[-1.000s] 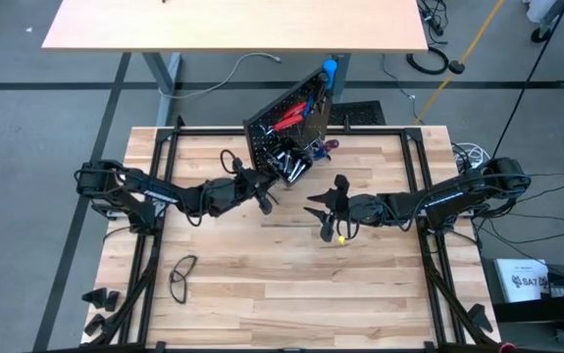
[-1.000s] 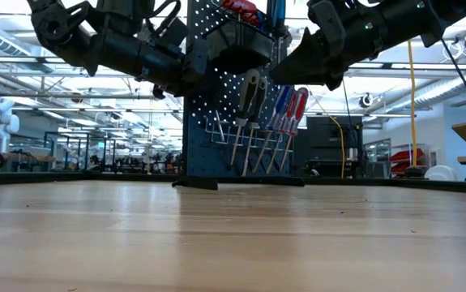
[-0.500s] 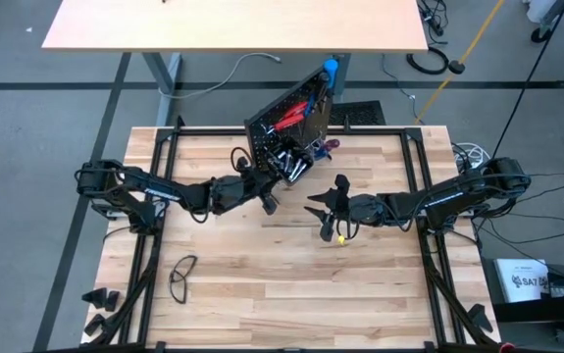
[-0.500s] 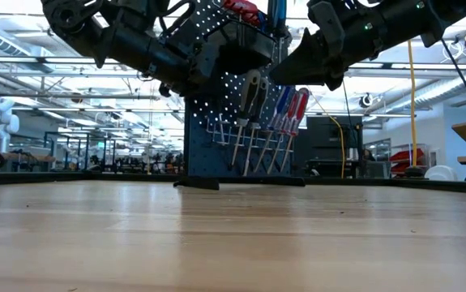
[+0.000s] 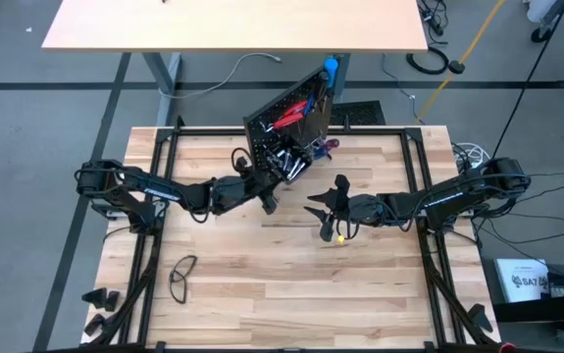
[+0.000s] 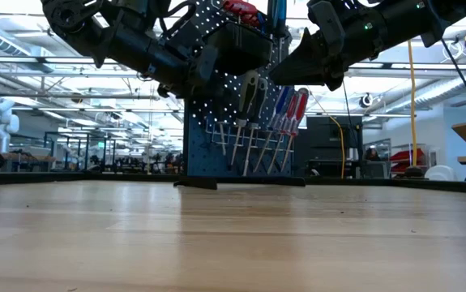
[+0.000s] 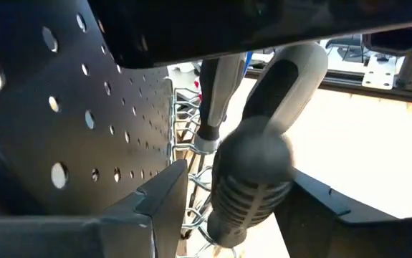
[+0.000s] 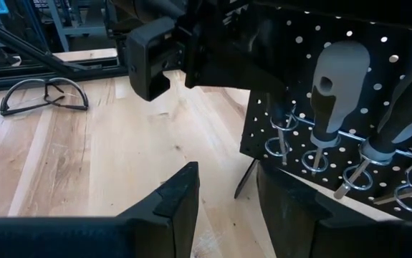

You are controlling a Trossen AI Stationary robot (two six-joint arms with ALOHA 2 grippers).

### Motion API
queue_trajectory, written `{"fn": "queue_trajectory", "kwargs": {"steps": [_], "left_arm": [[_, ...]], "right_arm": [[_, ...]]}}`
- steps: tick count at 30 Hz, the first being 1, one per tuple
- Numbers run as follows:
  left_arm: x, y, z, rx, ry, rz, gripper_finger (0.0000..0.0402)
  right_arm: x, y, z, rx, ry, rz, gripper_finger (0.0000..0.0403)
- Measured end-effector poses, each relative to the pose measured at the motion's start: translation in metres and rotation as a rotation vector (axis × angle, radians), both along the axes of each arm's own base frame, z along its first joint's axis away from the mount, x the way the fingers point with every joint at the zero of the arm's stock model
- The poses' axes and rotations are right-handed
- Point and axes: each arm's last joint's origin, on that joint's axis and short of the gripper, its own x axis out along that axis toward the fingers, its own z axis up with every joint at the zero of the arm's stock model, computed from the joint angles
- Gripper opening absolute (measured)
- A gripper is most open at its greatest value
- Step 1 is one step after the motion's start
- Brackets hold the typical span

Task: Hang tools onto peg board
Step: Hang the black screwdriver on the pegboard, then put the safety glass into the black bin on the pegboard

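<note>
The black peg board (image 5: 286,123) stands upright at the table's far middle. A row of screwdrivers hangs by the shafts in its wire rings: a black one, two grey-and-black ones (image 6: 249,89), and blue and red ones (image 6: 297,105). Red pliers (image 5: 291,116) hang higher up. My left gripper (image 7: 238,193) is at the board's front, open, with a finger on either side of the black ribbed handle (image 7: 252,172); a gap shows beside the handle. My right gripper (image 8: 227,190) hovers right of the board, open with nothing between its fingers.
Safety glasses (image 5: 181,275) lie on the table's near left. A small yellow spot (image 5: 340,237) shows below my right gripper in the high view. Bare wood stretches across the table's near half. A tan desk (image 5: 232,25) stands beyond the far edge.
My left gripper has tipped its wrist upward at the peg board and then opened, letting go of the black screwdriver. The screwdriver stays hanging in its ring.
</note>
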Motion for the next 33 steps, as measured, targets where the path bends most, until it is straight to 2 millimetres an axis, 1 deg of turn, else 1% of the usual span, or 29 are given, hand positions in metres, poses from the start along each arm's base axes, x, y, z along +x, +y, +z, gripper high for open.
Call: {"fn": "queue_trajectory", "kwargs": {"steps": [7,10,17,23,29,33], "left_arm": [[-0.002,-0.001,-0.005,-0.003,0.06,0.001,0.0197],[-0.003,-0.004,-0.008,-0.002,0.094,-0.006,0.0198],[-0.009,-0.014,0.004,0.011,0.095,-0.032,0.0198],[-0.019,-0.014,0.007,0.01,0.167,-0.023,0.0198],[-0.024,-0.012,0.001,0.031,0.252,0.038,0.0199],[-0.028,-0.006,-0.004,0.042,0.288,0.089,0.0199]], "right_arm": [[0.0,0.0,0.0,0.0,0.0,0.0,0.0132],[0.0,0.0,0.0,0.0,0.0,0.0,0.0132],[0.0,0.0,-0.001,-0.001,0.008,0.001,0.0132],[0.0,0.0,-0.001,0.006,0.006,-0.001,0.0132],[0.0,0.0,-0.001,0.006,0.006,-0.001,0.0132],[0.0,0.0,0.0,0.006,0.004,-0.001,0.0132]]}}
